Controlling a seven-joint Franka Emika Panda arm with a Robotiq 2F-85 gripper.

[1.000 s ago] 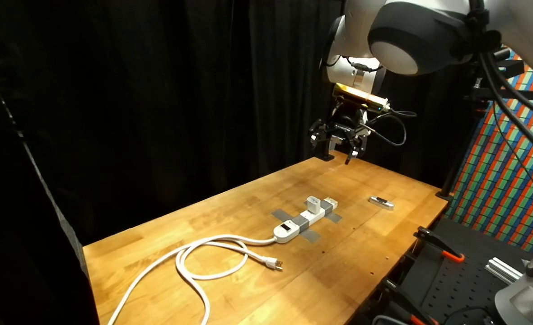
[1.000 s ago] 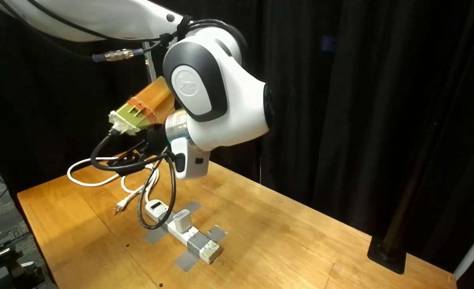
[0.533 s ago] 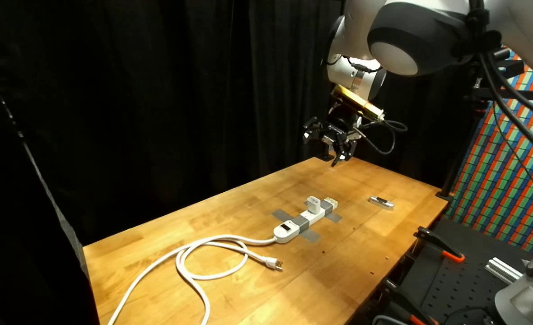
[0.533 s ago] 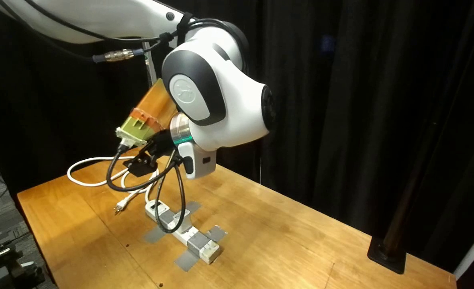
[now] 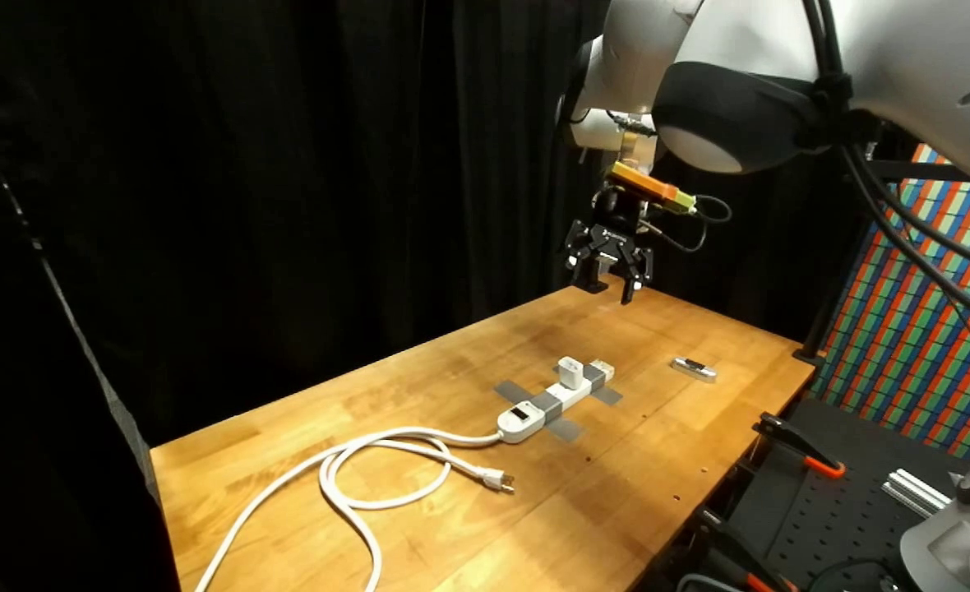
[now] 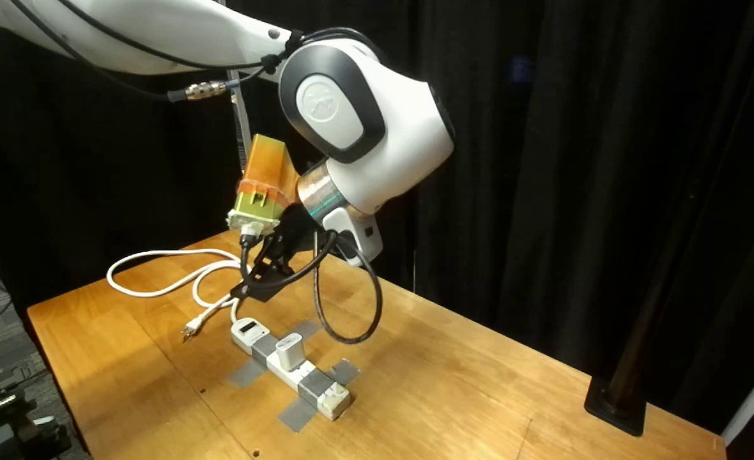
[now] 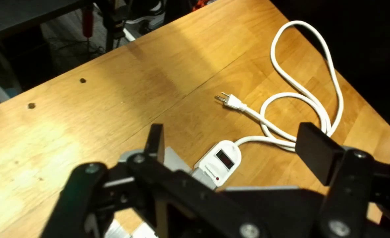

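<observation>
In an exterior view: gripper [image 5: 600, 278] above wooden table [image 5: 419, 382], fingers [image 5: 627, 294] spread wide, well apart from power strip [image 5: 571, 397] taped to its surface, white adapter [image 5: 570, 372] upright. In an exterior view: gripper indistinct beneath orange housing [image 6: 267, 165]. In wrist view: strip's end [image 7: 219, 161] framed between fingertips [image 7: 317, 148], cord [image 7: 271, 125] looped, pronged plug [image 7: 234, 102] nearby.
</observation>
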